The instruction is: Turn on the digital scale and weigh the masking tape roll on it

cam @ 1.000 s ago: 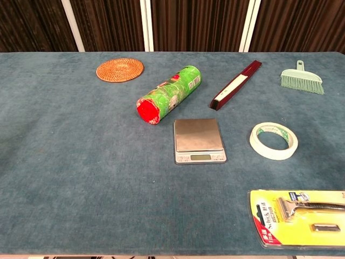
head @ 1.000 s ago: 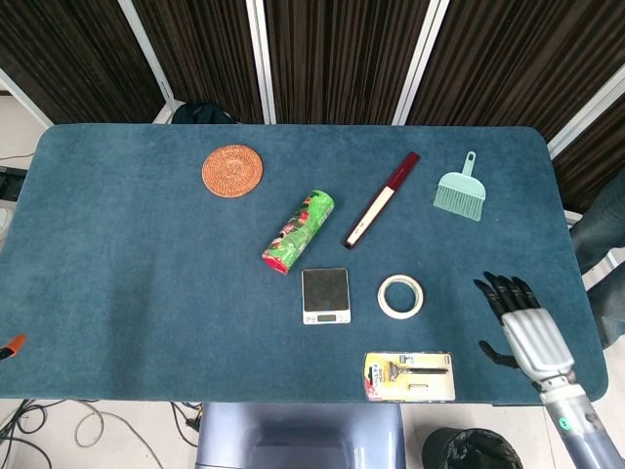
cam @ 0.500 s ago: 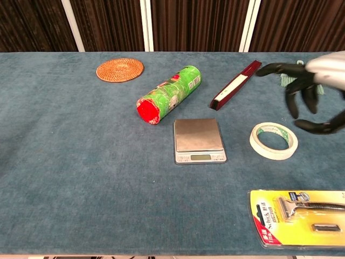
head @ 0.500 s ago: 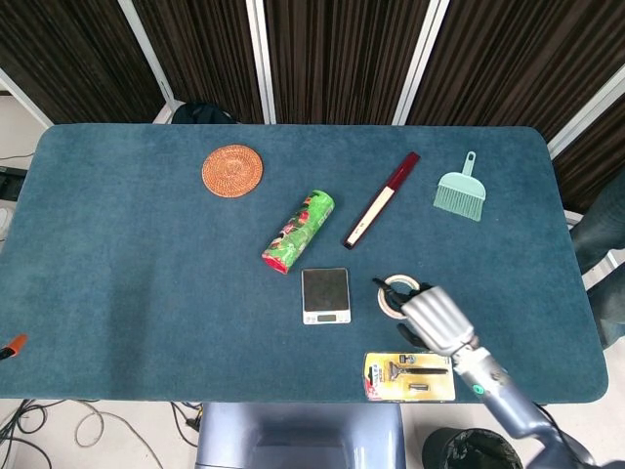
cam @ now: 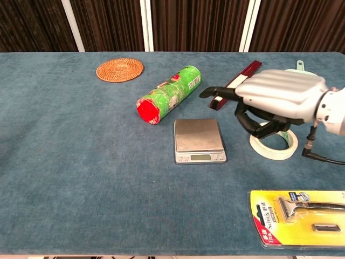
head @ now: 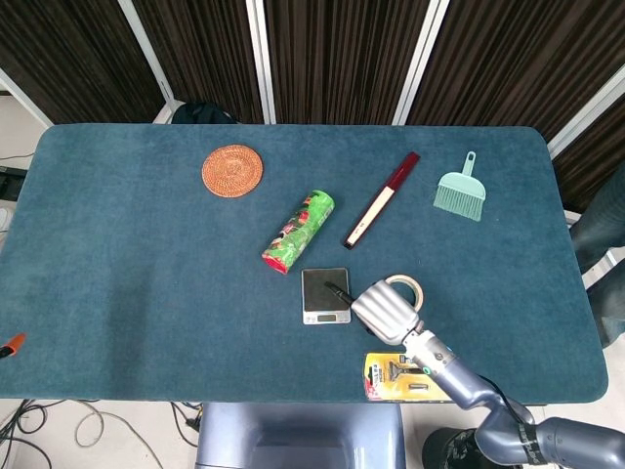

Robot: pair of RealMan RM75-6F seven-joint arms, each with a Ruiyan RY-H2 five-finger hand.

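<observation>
The robot's right hand [head: 387, 311] has swung leftward across the lower centre of the head view, from the table's right edge a second ago to a spot between the digital scale [head: 325, 295] and the masking tape roll [head: 401, 293], partly covering the roll. In the chest view the hand [cam: 272, 97] hangs at centre right, one finger stretched toward the scale [cam: 199, 141], the others curled beneath the palm above the tape roll [cam: 274, 141]; it holds nothing, and whether any finger touches the roll cannot be told. Scale and roll lie where they did, side by side on the blue table [head: 127, 264]. The green can [head: 298, 231], woven coaster [head: 232, 170], maroon pen case [head: 381, 198], small brush [head: 460, 189] and packaged razor [cam: 297, 216] are unmoved. The left hand appears in neither view.
</observation>
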